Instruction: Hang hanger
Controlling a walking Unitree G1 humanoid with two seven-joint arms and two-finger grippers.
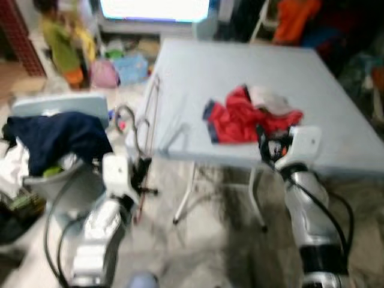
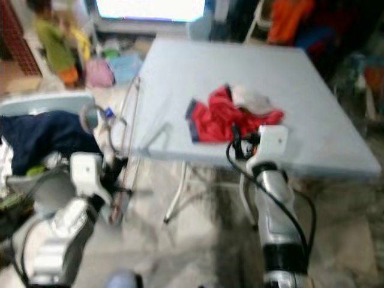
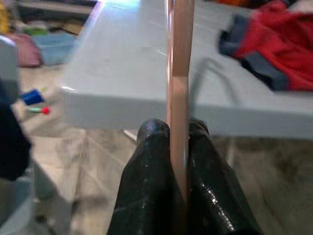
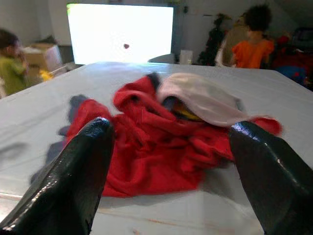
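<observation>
Fingers of the left hand [image 3: 178, 161] are pressed together on a pinkish hanger [image 3: 179, 73], which is held upright off the left edge of the pale blue counter [image 1: 240, 78], low beside the counter's corner. In the head views (both blurred) the hanger's hook [image 1: 123, 114] is seen curving above the left arm, close to a grey laundry basket [image 1: 54, 180] draped with a dark blue garment [image 1: 57, 138].

The right hand [image 4: 171, 161] is held at the counter's near edge with its 2 fingers spread wide apart, nothing between them. It is pointed at a crumpled red garment [image 1: 243, 117] lying on the counter, with a pale cloth [image 4: 195, 100] resting on top of it. Coloured toys and clutter are scattered on the floor [image 1: 204, 252] beyond the basket.
</observation>
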